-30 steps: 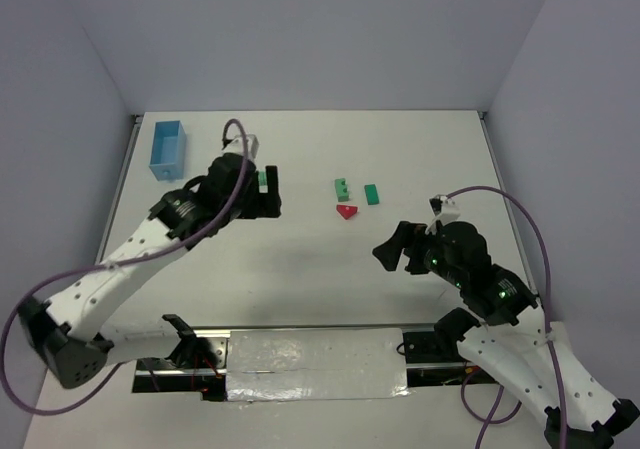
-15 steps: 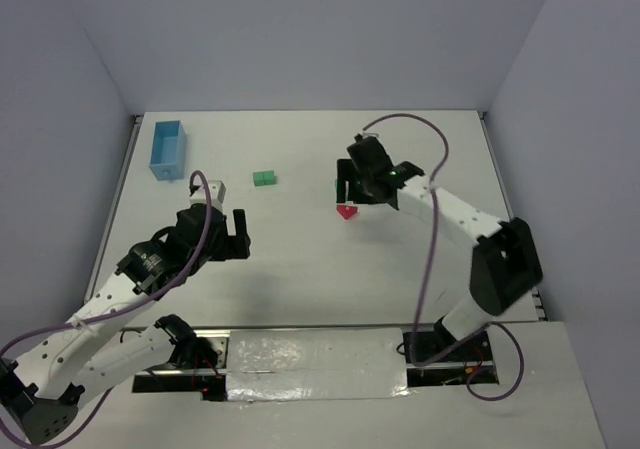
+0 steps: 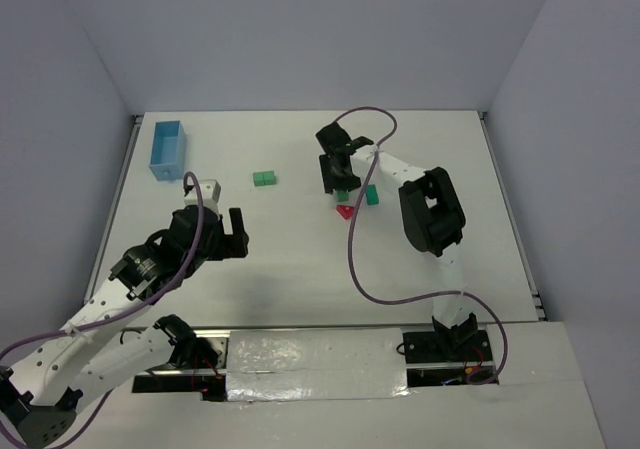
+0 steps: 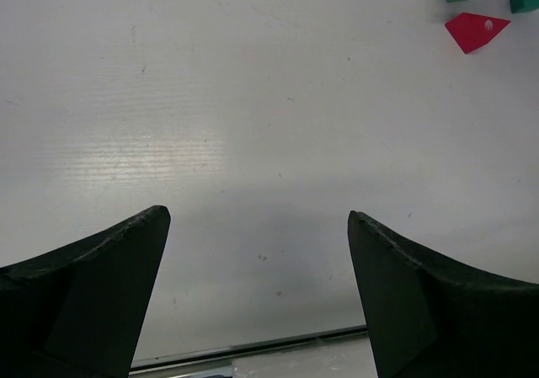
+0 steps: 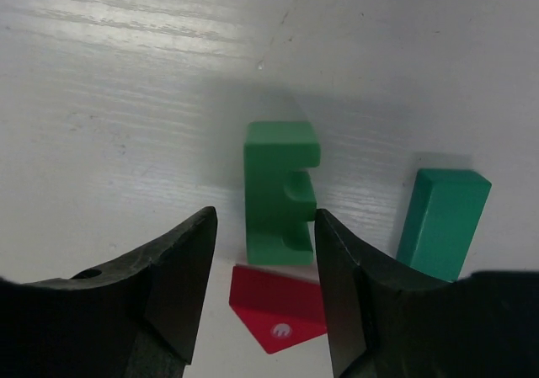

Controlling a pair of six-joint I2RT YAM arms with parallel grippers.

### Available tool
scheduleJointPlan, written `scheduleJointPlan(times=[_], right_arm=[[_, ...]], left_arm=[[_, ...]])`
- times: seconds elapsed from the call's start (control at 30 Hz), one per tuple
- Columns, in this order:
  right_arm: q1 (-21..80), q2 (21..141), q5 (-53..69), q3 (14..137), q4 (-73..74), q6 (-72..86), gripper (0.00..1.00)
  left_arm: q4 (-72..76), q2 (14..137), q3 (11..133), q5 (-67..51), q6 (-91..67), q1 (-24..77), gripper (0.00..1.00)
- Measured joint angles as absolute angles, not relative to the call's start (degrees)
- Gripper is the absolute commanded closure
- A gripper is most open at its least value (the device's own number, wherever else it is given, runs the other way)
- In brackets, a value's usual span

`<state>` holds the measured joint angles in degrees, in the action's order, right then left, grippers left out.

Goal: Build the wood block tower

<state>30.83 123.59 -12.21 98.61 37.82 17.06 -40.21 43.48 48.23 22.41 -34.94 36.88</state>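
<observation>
A notched green block (image 5: 274, 176) lies flat at the table's middle back, with a red roof-shaped piece (image 5: 282, 306) just before it and a plain green block (image 5: 442, 222) to its right. My right gripper (image 5: 263, 216) is down over the notched block with its fingers on either side. The right finger touches the notched side; a gap shows at the left finger. From above, the right gripper (image 3: 338, 176) hides most of that block, beside the red piece (image 3: 346, 211) and plain block (image 3: 371, 194). Another green block (image 3: 264, 178) lies apart, back left. My left gripper (image 4: 257, 218) hangs open over bare table.
A light blue box (image 3: 166, 150) stands at the back left corner. The right arm's cable (image 3: 352, 259) loops over the table's middle. The left arm (image 3: 150, 264) stretches along the near left. Walls close the table on three sides.
The right arm swung from the near right to the far middle and came down over the notched block, jaws narrowing. The left arm drew back from the back-left green block.
</observation>
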Motion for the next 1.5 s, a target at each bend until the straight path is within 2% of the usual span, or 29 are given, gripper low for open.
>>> scheduleJointPlan(times=[0.2, 0.27, 0.33, 0.47, 0.57, 0.87, 1.0, 1.27, 1.5], right_arm=[[29.98, 125.12, -11.73, 99.04, 38.39, 16.05, 0.63], [29.89, 125.12, -11.68, 99.02, 38.06, 15.9, 0.76], [29.74, 124.95, -11.68, 98.61, 37.41, 15.77, 0.79], [29.76, 121.05, -11.27, 92.58, 33.45, 16.49, 0.8], [30.11, 113.84, -11.22, 84.6, 30.06, 18.04, 0.81], [37.06, 77.34, -9.26, 60.25, 12.34, 28.38, 0.81], [41.63, 66.81, -6.57, 52.77, 7.75, 31.81, 0.82], [42.92, 59.02, -2.66, 47.9, 5.91, 33.8, 0.82], [45.91, 57.69, -3.11, 46.54, 5.74, 34.72, 0.82]], left_arm=[[-40.12, 43.44, 48.23, 21.61, -34.7, 36.88, 0.01], [-39.83, 43.44, 48.23, 21.12, -34.68, 36.88, 0.0], [-39.42, 43.4, 48.18, 20.64, -34.68, 36.88, 0.01], [-38.63, 43.7, 47.97, 19.38, -34.65, 36.88, 0.01], [-37.1, 44.95, 47.97, 17.39, -35.42, 36.88, 0.01], [-20.29, 53.58, 52.21, 5.32, -44.42, 37.41, 0.01], [-13.93, 60.77, 57.67, 2.37, -45.43, 40.8, 0.04], [-10.24, 66.24, 60.05, 0.6, -45.12, 43.7, 0.12], [-10.81, 68.2, 61.14, 0.73, -45.23, 44.45, 0.17]])
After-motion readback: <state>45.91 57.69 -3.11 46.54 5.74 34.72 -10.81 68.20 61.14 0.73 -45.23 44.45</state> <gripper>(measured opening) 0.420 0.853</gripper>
